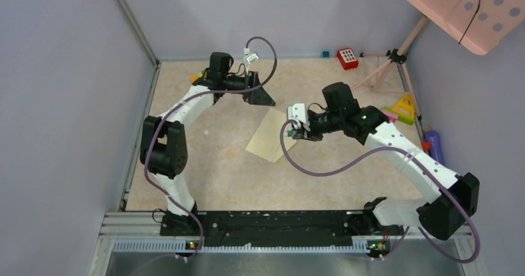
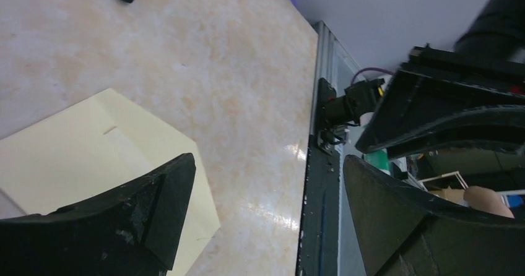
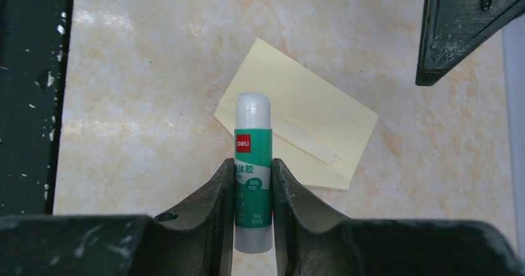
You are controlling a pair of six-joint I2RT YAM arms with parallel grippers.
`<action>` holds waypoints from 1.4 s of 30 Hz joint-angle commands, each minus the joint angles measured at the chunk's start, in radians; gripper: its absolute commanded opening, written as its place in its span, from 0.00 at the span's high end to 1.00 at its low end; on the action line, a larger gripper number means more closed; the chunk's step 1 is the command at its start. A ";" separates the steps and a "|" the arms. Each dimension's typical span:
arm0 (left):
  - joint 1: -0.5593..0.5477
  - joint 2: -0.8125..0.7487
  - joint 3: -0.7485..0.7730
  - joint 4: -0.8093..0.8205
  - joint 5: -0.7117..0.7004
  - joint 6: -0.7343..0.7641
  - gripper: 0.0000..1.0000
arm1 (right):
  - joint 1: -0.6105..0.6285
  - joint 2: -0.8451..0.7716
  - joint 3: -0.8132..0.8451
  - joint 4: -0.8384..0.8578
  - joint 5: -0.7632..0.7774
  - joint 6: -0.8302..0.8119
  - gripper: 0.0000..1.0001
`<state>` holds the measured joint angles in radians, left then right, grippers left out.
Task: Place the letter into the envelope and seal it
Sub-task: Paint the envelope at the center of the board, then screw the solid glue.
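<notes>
Grey walls [image 1: 62, 103] close in the tabletop [image 1: 216, 171] on the left, back and right. Coloured toys [image 1: 405, 109] crowd the upper right of the overhead view, and bare marbled surface lies around the envelope [image 1: 271, 135].

The left end effector [image 2: 266, 195] stands with its jaws wide apart and nothing between them, just above the envelope's upper end in the overhead view. The right end effector [image 3: 252, 163] is clamped on a green glue stick [image 3: 252, 133], white cap pointing out over the envelope.

The envelope lies flat near the middle of the tabletop, its long axis running from upper right to lower left in the overhead view.
</notes>
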<state>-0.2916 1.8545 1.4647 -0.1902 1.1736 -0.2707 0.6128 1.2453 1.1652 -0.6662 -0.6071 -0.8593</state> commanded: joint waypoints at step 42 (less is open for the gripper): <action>-0.258 -0.082 -0.053 -0.187 0.028 0.209 0.44 | 0.018 -0.082 -0.154 0.199 0.009 -0.049 1.00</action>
<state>-0.5461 1.7786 1.4014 -0.4042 1.1858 -0.0776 0.6159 1.1843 1.0122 -0.5152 -0.6067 -0.9127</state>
